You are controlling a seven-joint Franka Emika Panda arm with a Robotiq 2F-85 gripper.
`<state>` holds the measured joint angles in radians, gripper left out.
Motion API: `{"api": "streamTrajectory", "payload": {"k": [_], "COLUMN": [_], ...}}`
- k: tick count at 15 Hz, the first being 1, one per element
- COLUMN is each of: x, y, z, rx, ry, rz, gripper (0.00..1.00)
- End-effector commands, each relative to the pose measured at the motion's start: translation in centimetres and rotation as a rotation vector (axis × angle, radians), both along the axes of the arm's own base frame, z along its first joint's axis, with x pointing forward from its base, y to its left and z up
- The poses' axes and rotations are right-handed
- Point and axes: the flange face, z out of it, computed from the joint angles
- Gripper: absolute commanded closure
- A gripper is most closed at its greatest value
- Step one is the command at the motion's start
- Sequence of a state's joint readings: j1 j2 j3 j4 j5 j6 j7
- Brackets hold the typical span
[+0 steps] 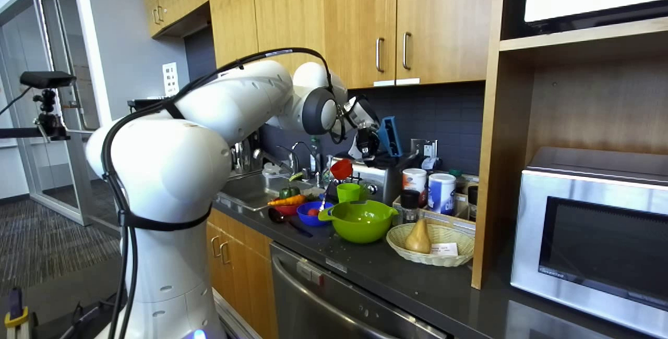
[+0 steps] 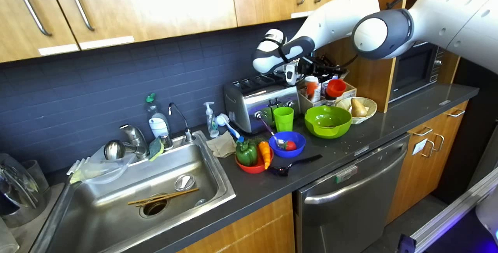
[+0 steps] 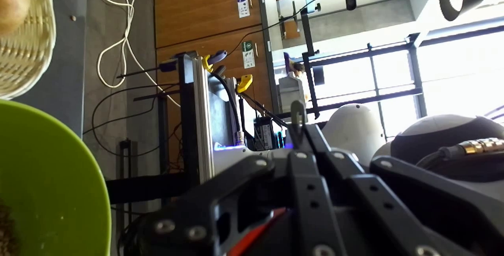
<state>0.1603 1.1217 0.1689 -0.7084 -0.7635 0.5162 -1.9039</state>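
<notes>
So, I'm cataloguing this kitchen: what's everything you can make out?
Counter: 1, dark grey, mid-scene
Sink: 1, steel, in counter
Dishwasher: 1, silver, under counter
Cabinets: several, wooden, overhead
Microwave: 1, silver, on counter
Toaster: 1, silver, on counter
Tumbler: 1, green, before toaster
Mixing bowl: 1, green, beside tumbler
Small bowl: 1, blue, on counter
Spoon: 1, silver, in small bowl
Shallow bowl: 1, red, near sink
Bell pepper: 1, green, in shallow bowl
Carrot: at least 1, orange, beside bell pepper
Ladle: 1, black, on counter
Basket: 1, cream, beside mixing bowl
Squash or pear: 1, tan, in basket
Cup: 1, red, held above counter
Robot arm: 1, white, over counter
End effector: 1, black, gripping cup
</notes>
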Motion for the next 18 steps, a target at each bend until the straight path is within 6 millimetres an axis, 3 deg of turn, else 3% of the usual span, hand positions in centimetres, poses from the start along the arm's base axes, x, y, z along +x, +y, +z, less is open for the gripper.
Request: {"api": "streamTrajectory", "payload": {"k": [1, 8, 18], "x": [-0.1, 1.0, 2.4], "y": [0.2, 0.7, 0.8], "z": [0.8, -0.2, 0.4], "rx": [0.016, 0.054, 0.137], "ry": [-0.025, -0.085, -0.193], "rz": [0.012, 0.089, 0.192], "gripper": [0.99, 0.99, 0.99]}}
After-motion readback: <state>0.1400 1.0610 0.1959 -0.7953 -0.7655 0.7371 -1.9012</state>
